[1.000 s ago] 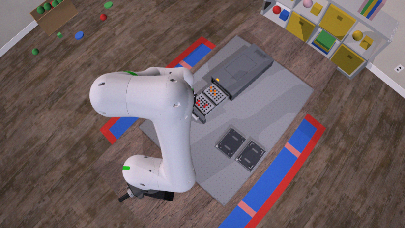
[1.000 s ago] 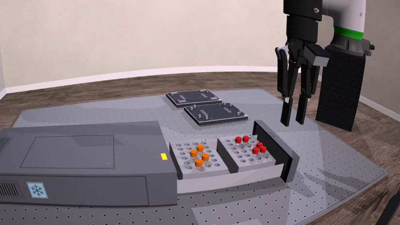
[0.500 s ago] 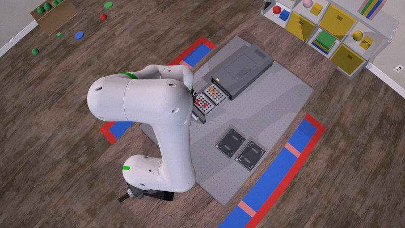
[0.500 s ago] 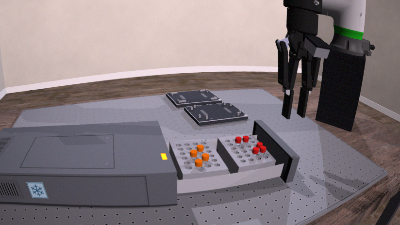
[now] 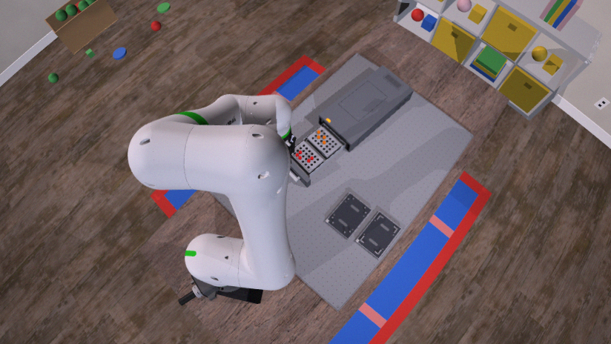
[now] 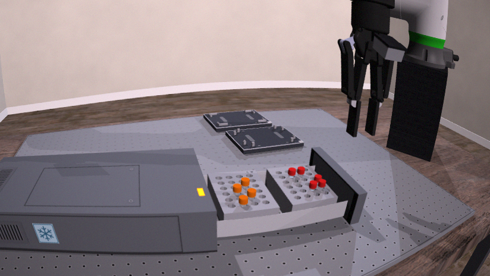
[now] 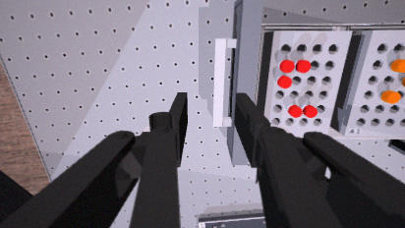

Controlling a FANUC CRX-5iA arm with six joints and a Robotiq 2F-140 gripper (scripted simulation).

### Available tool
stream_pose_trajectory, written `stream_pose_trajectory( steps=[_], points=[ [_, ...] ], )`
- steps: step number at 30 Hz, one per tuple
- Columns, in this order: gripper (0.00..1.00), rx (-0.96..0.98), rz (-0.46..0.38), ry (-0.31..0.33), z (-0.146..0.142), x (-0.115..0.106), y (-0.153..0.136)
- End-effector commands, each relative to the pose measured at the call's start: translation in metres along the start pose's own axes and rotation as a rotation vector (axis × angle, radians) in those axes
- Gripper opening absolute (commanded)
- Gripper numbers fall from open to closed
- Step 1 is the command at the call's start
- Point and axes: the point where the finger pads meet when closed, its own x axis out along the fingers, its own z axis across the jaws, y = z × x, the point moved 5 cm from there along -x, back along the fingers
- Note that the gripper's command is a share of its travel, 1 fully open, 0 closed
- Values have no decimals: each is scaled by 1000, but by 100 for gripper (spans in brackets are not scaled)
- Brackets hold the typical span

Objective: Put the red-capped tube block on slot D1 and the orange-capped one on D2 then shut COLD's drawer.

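Observation:
The cooler COLD (image 5: 367,107) (image 6: 102,185) has its drawer pulled out, and its lamp (image 5: 328,119) (image 6: 200,191) is lit. In the drawer, the block with red-capped tubes (image 5: 308,156) (image 6: 298,191) (image 7: 305,84) sits next to the front panel (image 6: 337,185). The block with orange-capped tubes (image 5: 325,141) (image 6: 226,191) (image 7: 383,74) sits next to the cooler body. My gripper (image 6: 361,131) (image 7: 210,108) hangs high above the table just outside the drawer front, over the white handle (image 7: 219,84). Its fingers stand a little apart and hold nothing. Slots D1 (image 5: 347,214) (image 6: 264,138) and D2 (image 5: 378,233) (image 6: 236,119) are bare.
The grey perforated table (image 5: 405,158) (image 6: 394,205) carries everything. A tall black block (image 6: 416,109) stands at the table's edge by the arm. The arm's white body (image 5: 222,170) hides the gripper in the overhead view. Shelves (image 5: 504,38) stand far off.

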Motion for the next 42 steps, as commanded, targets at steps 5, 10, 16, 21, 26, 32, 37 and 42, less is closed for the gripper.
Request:
stream_pose_trajectory(
  steps=[5, 10, 16, 21, 26, 32, 37, 42],
  points=[
    [34, 0, 1, -1, 1, -9, 0],
    [34, 0, 1, -1, 1, -13, 0],
    [66, 0, 1, -1, 27, -12, 0],
    [66, 0, 1, -1, 50, -12, 0],
    [66, 0, 1, -1, 63, -11, 0],
    [66, 0, 1, -1, 89, -11, 0],
    [66, 0, 1, -1, 110, -10, 0],
    [66, 0, 1, -1, 122, -10, 0]
  ],
)
